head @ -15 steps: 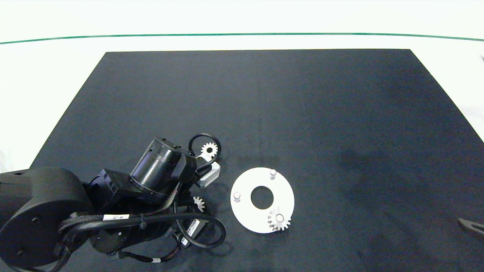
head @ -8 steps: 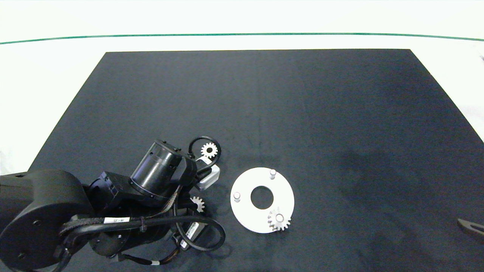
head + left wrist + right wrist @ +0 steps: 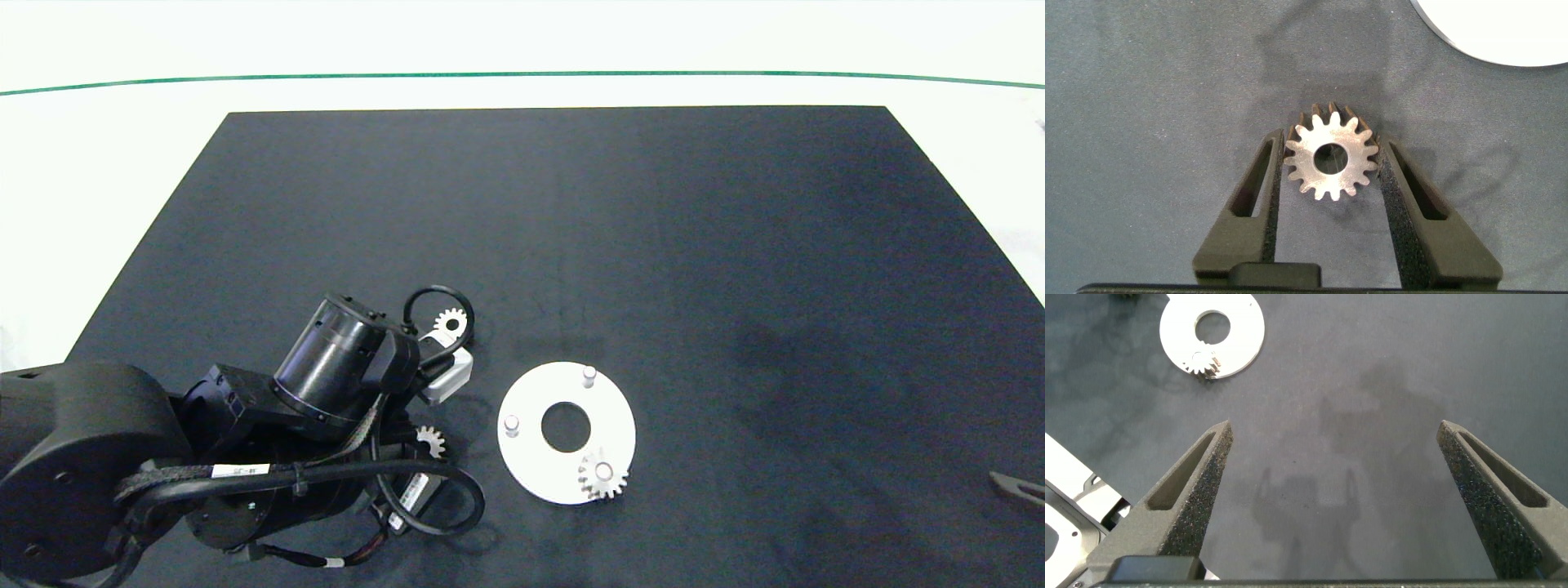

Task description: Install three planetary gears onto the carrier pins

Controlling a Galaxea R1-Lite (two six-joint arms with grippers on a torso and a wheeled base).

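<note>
Your left gripper [image 3: 1331,167] has its fingers snug against gear 2 [image 3: 1332,160], flat on the black mat [image 3: 571,229] just left of the white carrier disc [image 3: 539,478]. 1 gear [image 3: 603,477] is seated on the near pin. Next: lift, then line the bore up over a bare pin [image 3: 512,424]. Gear 3 [image 3: 449,322] waits farther back. Right gripper [image 3: 1335,469] hangs wide open, idle, far right.

I see small white labels on the left arm's cable [image 3: 237,471] and a tag under the wrist [image 3: 415,492] — their print is too small for me to read.
</note>
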